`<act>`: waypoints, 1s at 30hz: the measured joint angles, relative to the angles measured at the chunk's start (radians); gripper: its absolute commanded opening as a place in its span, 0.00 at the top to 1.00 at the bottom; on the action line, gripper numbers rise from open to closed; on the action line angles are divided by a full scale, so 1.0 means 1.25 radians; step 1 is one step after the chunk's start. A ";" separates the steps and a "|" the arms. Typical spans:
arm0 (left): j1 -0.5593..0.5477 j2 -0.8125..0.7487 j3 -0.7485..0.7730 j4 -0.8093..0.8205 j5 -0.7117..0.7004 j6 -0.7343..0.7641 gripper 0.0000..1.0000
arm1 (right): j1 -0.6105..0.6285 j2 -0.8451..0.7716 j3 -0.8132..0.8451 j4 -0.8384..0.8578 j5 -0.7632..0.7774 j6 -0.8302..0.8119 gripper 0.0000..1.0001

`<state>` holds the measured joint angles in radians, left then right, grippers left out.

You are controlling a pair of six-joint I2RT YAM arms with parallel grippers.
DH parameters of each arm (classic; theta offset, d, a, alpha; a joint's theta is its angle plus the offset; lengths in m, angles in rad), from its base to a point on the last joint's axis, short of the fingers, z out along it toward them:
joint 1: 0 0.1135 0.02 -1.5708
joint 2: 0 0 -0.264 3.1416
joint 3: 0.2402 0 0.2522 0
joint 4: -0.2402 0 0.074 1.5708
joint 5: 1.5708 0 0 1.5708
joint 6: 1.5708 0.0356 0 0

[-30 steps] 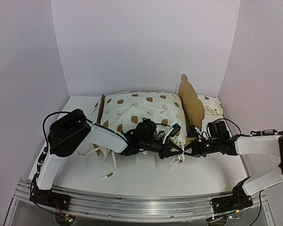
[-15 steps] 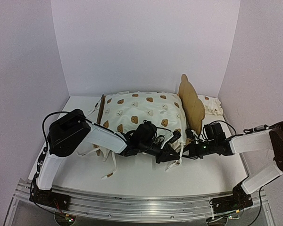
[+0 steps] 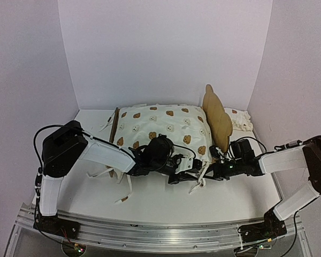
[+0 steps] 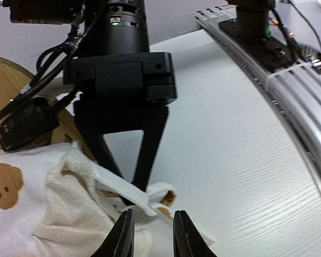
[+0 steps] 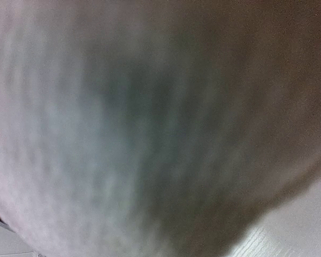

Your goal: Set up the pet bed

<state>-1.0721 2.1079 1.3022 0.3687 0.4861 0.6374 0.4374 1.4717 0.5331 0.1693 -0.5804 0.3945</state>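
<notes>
Pet bed point(image 3: 216, 118) stands across the far middle of the table point(image 3: 150, 206) with its tall bear-eared end to the right. The cream bear-print cushion point(image 3: 160, 126) lies on top of the frame and hides the base. The ruffled pillow point(image 3: 241, 120) sits beyond that tall end, not yet on the bed. A second ago the left gripper point(image 4: 152, 235) was pinched shut at the cushion's near right corner. Now its jaws stand a little apart and grip nothing, just above the crumpled corner fabric, and the left arm has drawn back toward the left. Over the same second the right gripper point(image 4: 132, 195) has barely moved, and it is closed on a white tie string point(image 4: 117, 184) at that same corner. This looks like a handover: the right arm now has the string, probably so it can be tied or tucked at the bed's right end, which would fix the cushion in place. The right wrist view is a grey blur and shows nothing usable.
</notes>
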 measured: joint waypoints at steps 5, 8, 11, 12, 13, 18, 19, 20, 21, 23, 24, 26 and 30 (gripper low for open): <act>0.000 0.048 0.011 0.056 -0.071 0.097 0.75 | 0.000 0.000 0.005 0.002 0.000 -0.004 1.00; 0.001 0.083 0.030 0.065 -0.090 0.142 0.75 | 0.000 0.000 0.010 0.002 0.000 -0.006 1.00; 0.002 0.100 0.038 0.074 -0.097 0.174 0.75 | 0.000 0.000 0.010 0.002 -0.001 -0.009 1.00; 0.002 0.105 0.044 0.079 -0.098 0.183 0.75 | 0.000 0.000 0.010 0.002 -0.002 -0.010 1.00; 0.002 0.110 0.049 0.083 -0.098 0.187 0.75 | 0.000 0.000 0.011 0.002 -0.004 -0.010 1.00; 0.003 0.131 0.069 0.103 -0.099 0.205 0.76 | 0.000 0.000 0.011 0.002 -0.013 -0.017 1.00; 0.003 0.133 0.069 0.106 -0.098 0.209 0.76 | 0.000 0.000 0.011 0.002 -0.015 -0.019 1.00; 0.004 0.134 0.069 0.109 -0.097 0.212 0.75 | 0.000 0.000 0.011 0.002 -0.016 -0.020 1.00; 0.004 0.136 0.069 0.113 -0.096 0.217 0.75 | 0.000 0.000 0.011 0.002 -0.018 -0.021 1.00; 0.004 0.138 0.069 0.118 -0.091 0.224 0.76 | 0.000 0.000 0.012 0.002 -0.020 -0.023 1.00; 0.004 0.138 0.069 0.117 -0.084 0.227 0.77 | 0.000 0.000 0.012 0.002 -0.021 -0.023 1.00; 0.004 0.139 0.070 0.118 -0.071 0.232 0.82 | 0.000 0.000 0.013 0.002 -0.023 -0.025 1.00; 0.006 0.145 0.073 0.124 -0.049 0.243 0.96 | 0.000 0.000 0.013 -0.004 -0.027 -0.027 1.00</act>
<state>-1.0652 2.2887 1.3938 0.5236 0.4249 0.9406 0.4374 1.4719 0.5499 0.1644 -0.6135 0.3602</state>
